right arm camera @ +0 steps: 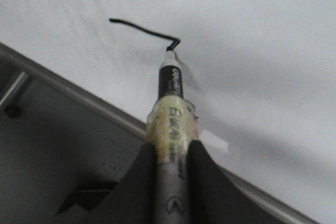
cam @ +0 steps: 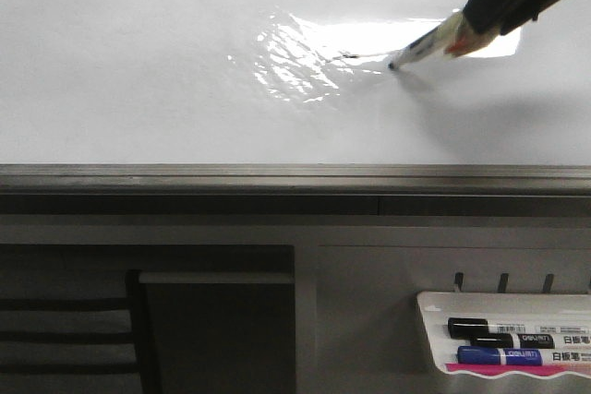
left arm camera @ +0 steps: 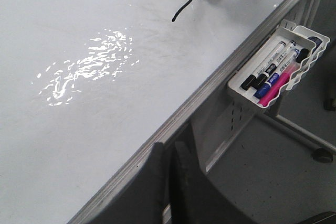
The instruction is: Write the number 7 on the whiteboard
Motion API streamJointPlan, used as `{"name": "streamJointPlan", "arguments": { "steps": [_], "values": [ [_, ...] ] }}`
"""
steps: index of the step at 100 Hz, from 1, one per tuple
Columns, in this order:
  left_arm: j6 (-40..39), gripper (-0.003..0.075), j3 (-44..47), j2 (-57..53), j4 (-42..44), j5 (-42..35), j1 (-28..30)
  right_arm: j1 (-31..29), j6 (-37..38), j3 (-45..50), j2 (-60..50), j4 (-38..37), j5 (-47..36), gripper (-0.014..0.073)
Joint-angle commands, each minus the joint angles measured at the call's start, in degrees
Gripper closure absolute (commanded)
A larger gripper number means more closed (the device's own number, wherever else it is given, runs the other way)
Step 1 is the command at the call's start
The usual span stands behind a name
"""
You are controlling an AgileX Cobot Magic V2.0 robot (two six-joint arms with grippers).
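Observation:
The whiteboard (cam: 138, 62) is glossy white, with a bright glare and a grey edge rail (cam: 277, 177). My right gripper (cam: 482, 17) reaches in from the upper right and is shut on a marker (cam: 427, 44) wrapped in yellowish tape. In the right wrist view my right gripper (right arm camera: 170, 148) holds the marker (right arm camera: 170, 85) with its tip on the board (right arm camera: 262, 35). A thin dark stroke (right arm camera: 142, 29) ends in a short bend at the tip. The stroke also shows in the left wrist view (left arm camera: 186, 6) and faintly in the front view (cam: 365, 57). My left gripper (left arm camera: 169, 148) is shut and empty, beside the board's rail.
A small white marker tray (cam: 434, 306) hangs below the rail at the lower right. It holds two black markers (cam: 499, 329), a blue marker (cam: 499, 355) and a pink item. The tray also shows in the left wrist view (left arm camera: 310, 35). A dark chair back (cam: 65, 320) stands at the lower left.

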Motion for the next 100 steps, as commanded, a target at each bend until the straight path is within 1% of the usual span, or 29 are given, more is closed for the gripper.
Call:
{"name": "streamJointPlan", "arguments": {
  "steps": [1, 13, 25, 44, 51, 58, 70, 88, 92, 100],
  "values": [
    [-0.4, 0.0741, -1.5, -0.8, -1.6, -3.7, 0.1, 2.8, 0.3, 1.1, -0.3, -0.4, -3.4, 0.0639],
    [-0.4, 0.0741, -1.5, -0.8, -2.4, -3.7, 0.1, 5.0, 0.3, 2.2, -0.3, -0.4, -4.6, 0.0639],
    [-0.4, 0.0741, -1.5, -0.8, -2.8, -3.7, 0.1, 5.4, 0.3, 1.5, -0.7, -0.4, -5.4, 0.0639],
    [-0.4, 0.0741, -1.5, -0.8, -2.8, -4.1, 0.1, 6.5, 0.2, -2.1, -3.4, 0.5, -1.6, 0.0639],
    [-0.4, 0.0741, -1.5, -0.8, -3.9, -4.1, 0.1, 7.4, -1.2, -2.9, -4.8, 0.5, -0.9, 0.0639],
    [-0.4, 0.0741, -1.5, -0.8, -4.8, -4.2, 0.1, 8.7, -4.4, -3.4, -6.3, 0.5, -0.6, 0.0639],
    [-0.4, 0.0741, -1.5, -0.8, -6.2, -4.8, 0.1, 11.6, -12.0, -3.7, -7.7, 0.5, -1.2, 0.0639],
    [-0.4, 0.0741, -1.5, -0.8, -6.5, -5.4, 0.1, 15.2, -18.2, -3.7, -7.7, 0.5, -1.3, 0.0639],
    [0.2, 0.0741, -1.5, -0.8, -6.5, -5.4, 0.1, 15.7, -20.2, -3.7, -7.7, 0.5, -1.1, 0.0639],
    [4.5, 0.0740, -1.5, -0.8, -6.5, -5.0, 0.1, 15.8, -23.1, -3.9, -7.7, 0.5, -1.1, 0.0639]
  ]
}}
